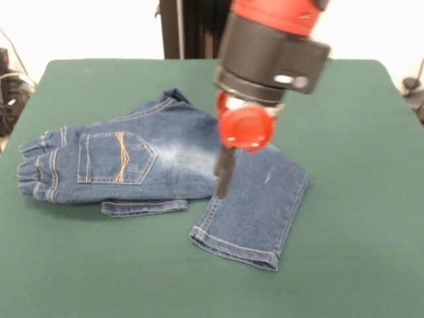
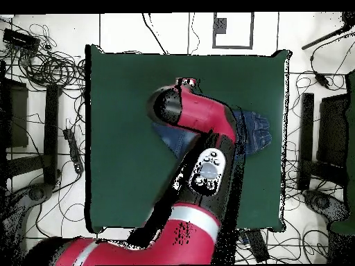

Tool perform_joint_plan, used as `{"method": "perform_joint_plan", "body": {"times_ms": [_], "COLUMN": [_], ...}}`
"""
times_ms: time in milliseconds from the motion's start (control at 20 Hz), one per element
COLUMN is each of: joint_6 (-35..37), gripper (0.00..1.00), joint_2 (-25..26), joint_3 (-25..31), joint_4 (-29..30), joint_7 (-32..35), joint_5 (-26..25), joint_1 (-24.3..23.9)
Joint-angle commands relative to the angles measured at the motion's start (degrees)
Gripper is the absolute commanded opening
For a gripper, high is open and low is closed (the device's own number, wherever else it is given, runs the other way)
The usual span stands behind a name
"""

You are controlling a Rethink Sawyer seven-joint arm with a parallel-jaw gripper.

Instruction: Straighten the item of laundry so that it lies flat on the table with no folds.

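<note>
The small blue denim jeans (image 1: pixel 172 162) lie on the dark green table (image 1: pixel 351 199), left of centre. The gathered waistband (image 1: pixel 34 171) points left, and a back pocket with orange stitching (image 1: pixel 118 158) faces up. One leg bends toward the front right and ends in a hem (image 1: pixel 235 248). A narrow folded strip (image 1: pixel 146 207) sticks out under the front edge. My gripper (image 1: pixel 222 189) hangs below a red disc (image 1: pixel 245 126), its tip well above the jeans where the leg bends. In the overhead view the arm (image 2: pixel 201 118) hides most of the jeans (image 2: pixel 258 131).
The black pedestal (image 1: pixel 192 30) stands behind the table's far edge. In the overhead view, cables (image 2: pixel 48 62) and dark stands (image 2: pixel 52 131) lie on the floor around the table (image 2: pixel 118 138). Bare green cloth surrounds the jeans on all sides.
</note>
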Motion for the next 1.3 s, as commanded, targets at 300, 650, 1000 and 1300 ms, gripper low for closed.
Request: {"method": "perform_joint_plan", "body": {"times_ms": [300,650,1000,1300], "joint_6": [8.55,14.99,18.58,18.36], "gripper": [1.00,1.00,1.00,1.00], "joint_2": [-8.79,-11.32,-13.33,-16.34], "joint_3": [26.16,33.76,37.02,39.44], "joint_4": [11.29,13.07,13.94,17.92], "joint_7": [-36.55,-42.06,-47.45,-50.20], "joint_5": [-17.20,-17.71,-20.92,-25.16], "joint_1": [-11.20,-17.28,-19.80,-22.25]}}
